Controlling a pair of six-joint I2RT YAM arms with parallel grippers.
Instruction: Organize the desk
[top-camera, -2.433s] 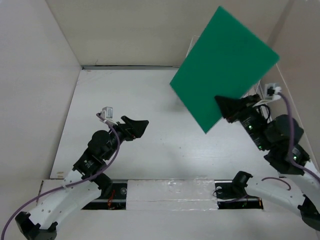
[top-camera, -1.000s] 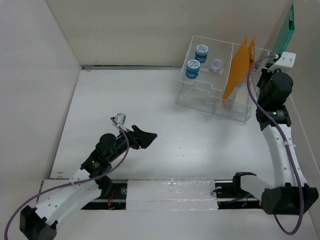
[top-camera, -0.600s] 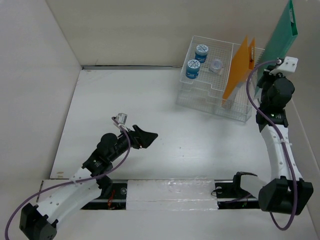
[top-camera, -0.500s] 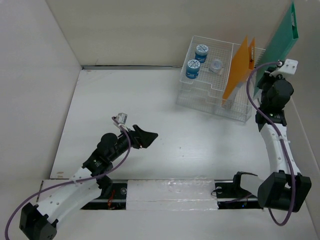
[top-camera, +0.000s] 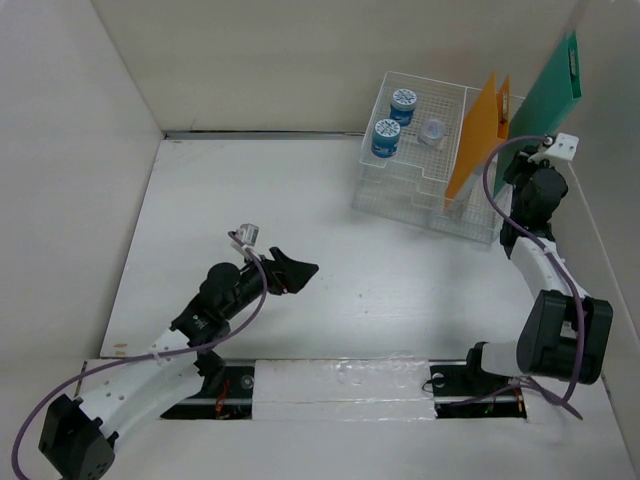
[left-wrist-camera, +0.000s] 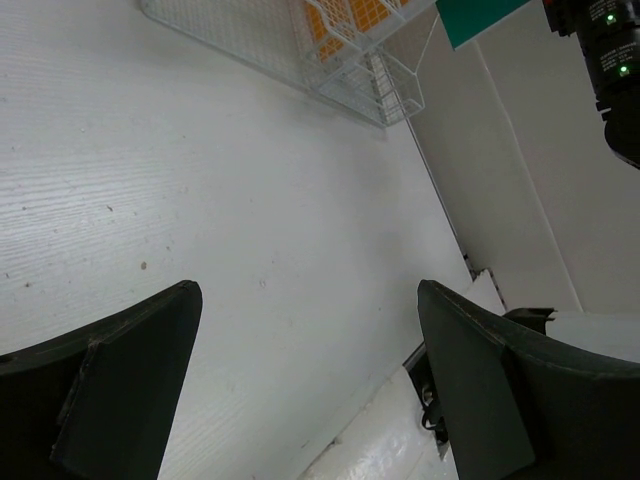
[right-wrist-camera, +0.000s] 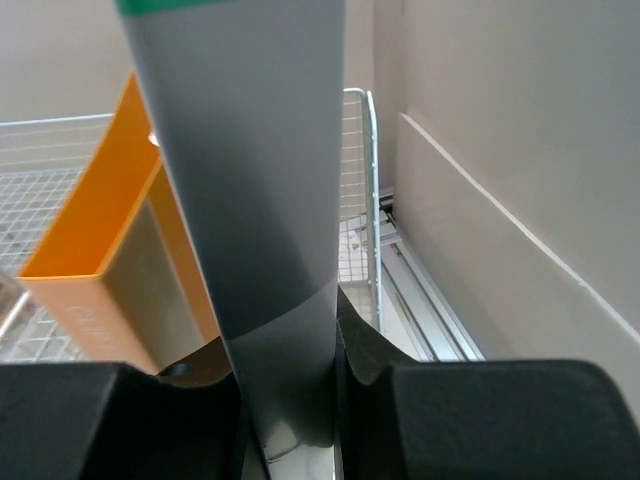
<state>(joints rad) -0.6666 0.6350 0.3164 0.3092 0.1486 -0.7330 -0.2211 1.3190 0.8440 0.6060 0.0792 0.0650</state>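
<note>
The desk (top-camera: 300, 220) is a wide white tabletop. My right gripper (top-camera: 520, 160) is shut on a green folder (top-camera: 548, 78), held upright and edge-on above the right end of the white wire rack (top-camera: 425, 175). In the right wrist view the folder (right-wrist-camera: 250, 200) looks grey with a green top edge and sits clamped between both fingers, beside an orange folder (right-wrist-camera: 90, 250) standing in the rack. My left gripper (top-camera: 290, 270) is open and empty, hovering over the desk (left-wrist-camera: 250, 200) at mid left.
The rack holds two blue-lidded jars (top-camera: 386, 138), a small clear cup (top-camera: 432, 130) and the orange folder (top-camera: 472, 140). Off-white wall panels (top-camera: 80, 150) close in the left, back and right sides. The rack also shows in the left wrist view (left-wrist-camera: 330, 60).
My right arm swung the green folder from flat above the desk's middle right to upright over the rack's right end, then lowered it slightly. My left gripper drifted a little right.
</note>
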